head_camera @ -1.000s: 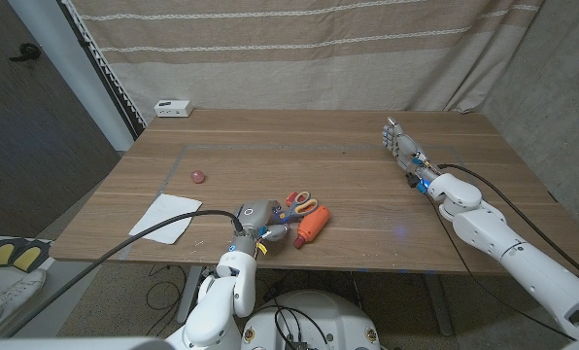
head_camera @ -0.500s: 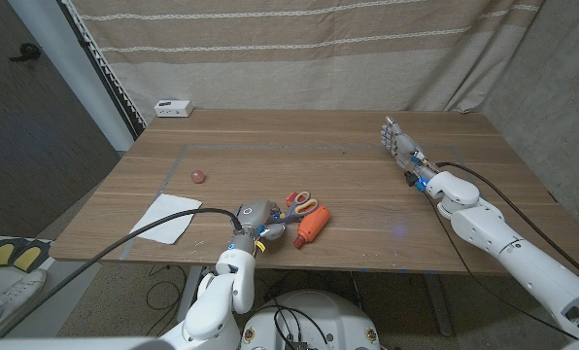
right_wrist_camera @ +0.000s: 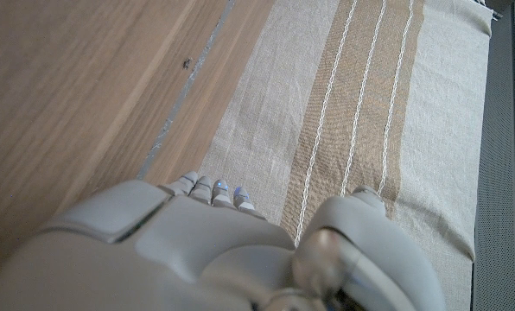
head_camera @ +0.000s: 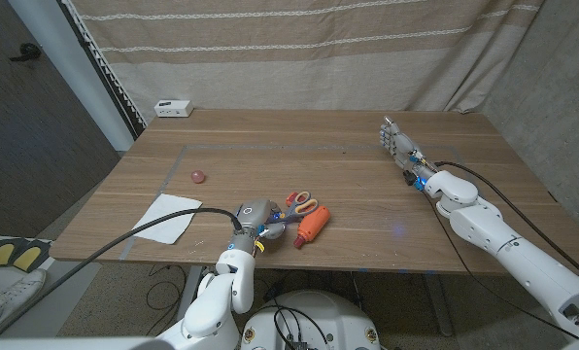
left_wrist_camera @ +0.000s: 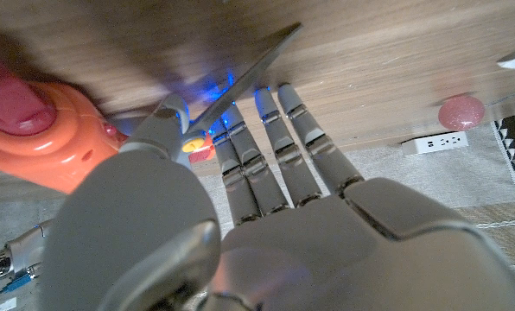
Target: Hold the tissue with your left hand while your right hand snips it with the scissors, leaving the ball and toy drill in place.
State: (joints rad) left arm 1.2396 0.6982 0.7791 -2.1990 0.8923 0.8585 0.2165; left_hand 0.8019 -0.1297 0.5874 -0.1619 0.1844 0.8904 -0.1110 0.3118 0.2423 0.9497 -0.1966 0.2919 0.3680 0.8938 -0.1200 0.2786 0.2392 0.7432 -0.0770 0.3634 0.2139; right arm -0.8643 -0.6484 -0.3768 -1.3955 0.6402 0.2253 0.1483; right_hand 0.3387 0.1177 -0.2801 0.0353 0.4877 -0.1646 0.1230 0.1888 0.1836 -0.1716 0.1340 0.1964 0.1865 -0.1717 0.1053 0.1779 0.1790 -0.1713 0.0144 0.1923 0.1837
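While the white tissue (head_camera: pixel 164 217) lies flat near the tabletop's front-left corner, the robot's left hand (head_camera: pixel 255 216) sits at the front edge just beside the orange-handled scissors (head_camera: pixel 300 204) and the orange toy drill (head_camera: pixel 312 226). Its fingers (left_wrist_camera: pixel 275 147) reach out side by side with a scissor blade between them and the thumb. A small pink ball (head_camera: pixel 197 176) rests toward the left edge, just behind the tissue. Near the far-right corner, the right hand (head_camera: pixel 398 143) stands with fingers extended, empty, before the striped curtain (right_wrist_camera: pixel 352 104). A white power strip (head_camera: pixel 173 108) sits at the far-left corner.
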